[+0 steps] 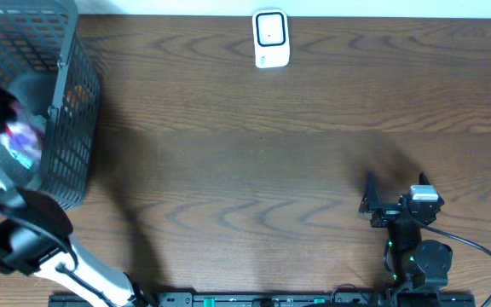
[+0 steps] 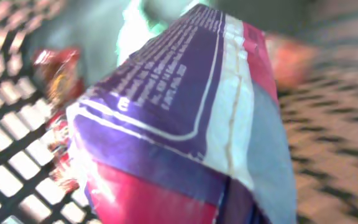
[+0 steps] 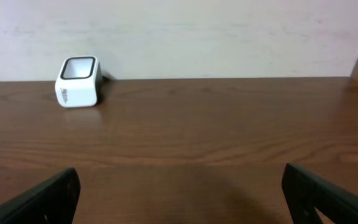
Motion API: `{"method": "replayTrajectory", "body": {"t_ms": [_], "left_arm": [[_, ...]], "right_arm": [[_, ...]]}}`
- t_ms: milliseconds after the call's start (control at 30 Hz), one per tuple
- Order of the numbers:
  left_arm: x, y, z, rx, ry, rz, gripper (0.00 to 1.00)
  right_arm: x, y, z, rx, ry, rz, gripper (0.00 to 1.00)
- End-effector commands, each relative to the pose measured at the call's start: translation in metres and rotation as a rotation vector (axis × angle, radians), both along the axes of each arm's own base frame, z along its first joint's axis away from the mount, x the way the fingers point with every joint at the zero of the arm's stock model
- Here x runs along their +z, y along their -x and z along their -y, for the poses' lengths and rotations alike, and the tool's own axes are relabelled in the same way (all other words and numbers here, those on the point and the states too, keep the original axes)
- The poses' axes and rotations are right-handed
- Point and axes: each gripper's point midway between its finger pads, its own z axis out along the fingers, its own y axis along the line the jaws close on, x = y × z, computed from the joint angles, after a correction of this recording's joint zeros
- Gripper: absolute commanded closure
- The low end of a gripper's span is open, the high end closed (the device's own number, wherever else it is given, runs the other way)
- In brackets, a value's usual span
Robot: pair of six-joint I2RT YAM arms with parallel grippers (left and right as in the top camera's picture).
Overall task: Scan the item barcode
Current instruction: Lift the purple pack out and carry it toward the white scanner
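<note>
The item is a purple, red and white packet with small white print. It fills the left wrist view, very close to the camera, and hides the left fingers. From overhead, my left gripper reaches down into the grey wire basket, where the packet shows as a blurred pink and purple patch. No barcode can be made out. The white scanner stands at the table's far edge, also in the right wrist view. My right gripper rests open and empty near the front right.
More wrapped items lie in the basket, among them a red one. The basket's mesh wall is close on the left. The left arm crosses the front left corner. Bare wooden table lies between basket, scanner and right arm.
</note>
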Motion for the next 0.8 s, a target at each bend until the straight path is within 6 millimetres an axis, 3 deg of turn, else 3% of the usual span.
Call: {"method": "replayTrajectory", "body": {"t_ms": [0,133,233,367,467,567,767], "left_arm": [[0.11,-0.015,0.028,-0.032,-0.037,0.383,0.92],[0.182,-0.001,0.039,0.026,-0.125,0.602,0.92],[0.23,0.017,0.058,0.027,-0.181,0.741,0.93],[0.269,0.038,0.099,-0.051,-0.218,0.857,0.92],[0.279,0.045,0.14,-0.151,-0.184,0.893,0.93],[0.276,0.041,0.188,-0.292,-0.108,0.891,0.92],[0.241,0.023,0.281,-0.578,0.047,0.789,0.92]], "right_arm": [[-0.001,0.0,0.0,-0.002,-0.014,-0.002,0.01],[-0.001,0.0,0.0,-0.002,-0.014,-0.002,0.01],[-0.001,0.0,0.0,-0.002,-0.014,-0.002,0.01],[-0.001,0.0,0.0,-0.002,-0.014,-0.002,0.01],[-0.001,0.0,0.0,-0.002,-0.014,-0.002,0.01],[-0.001,0.0,0.0,-0.002,-0.014,-0.002,0.01],[-0.001,0.0,0.0,-0.002,-0.014,-0.002,0.01]]}}
